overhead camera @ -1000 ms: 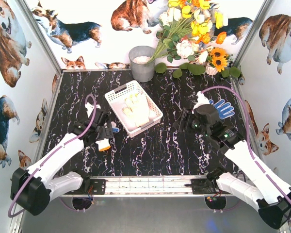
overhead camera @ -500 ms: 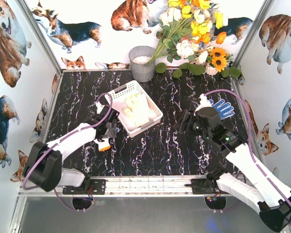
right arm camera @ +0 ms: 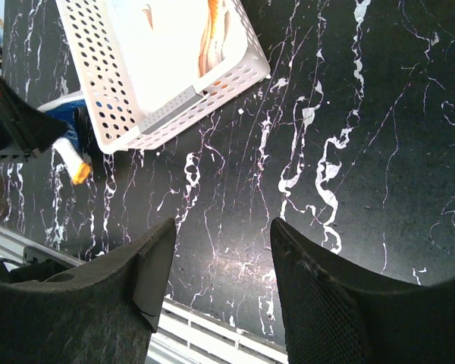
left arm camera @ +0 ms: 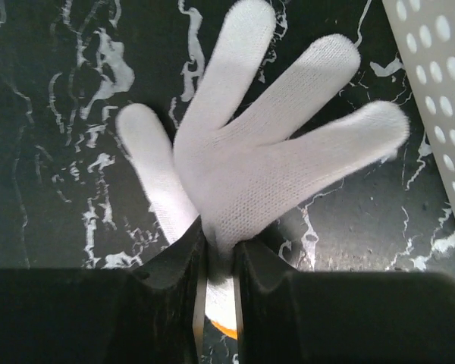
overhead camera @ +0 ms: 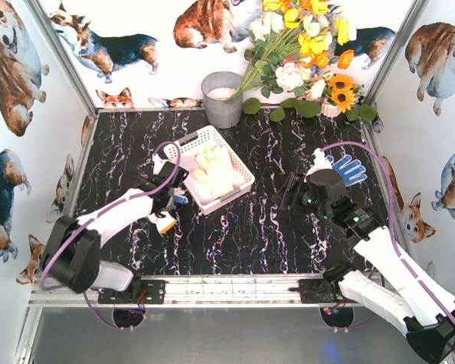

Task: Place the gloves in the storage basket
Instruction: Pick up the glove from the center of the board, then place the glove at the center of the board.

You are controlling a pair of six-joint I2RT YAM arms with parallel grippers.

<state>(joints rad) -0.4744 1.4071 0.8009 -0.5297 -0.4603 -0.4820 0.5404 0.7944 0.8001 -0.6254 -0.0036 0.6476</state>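
A white glove [left arm camera: 265,152] with an orange cuff lies fingers spread on the black marble table, just left of the storage basket [left arm camera: 440,83]. My left gripper [left arm camera: 220,243] is shut on its palm near the cuff. From above, that left gripper [overhead camera: 172,199] sits at the near-left corner of the basket [overhead camera: 183,149], and the glove's cuff [overhead camera: 164,223] sticks out toward me. More gloves [overhead camera: 216,171] lie inside the basket. A blue-dotted glove [overhead camera: 350,168] lies at the right, behind my right arm. My right gripper [right arm camera: 221,231] hangs open over bare table, holding nothing.
A grey metal bucket [overhead camera: 222,98] stands behind the basket at the back wall. A bunch of artificial flowers [overhead camera: 303,53] fills the back right corner. Printed walls close in the table on three sides. The rail [overhead camera: 235,288] with the arm bases runs along the near edge.
My left gripper reached forward beside the basket and closed on the white glove. The right arm has hardly moved and stays open.
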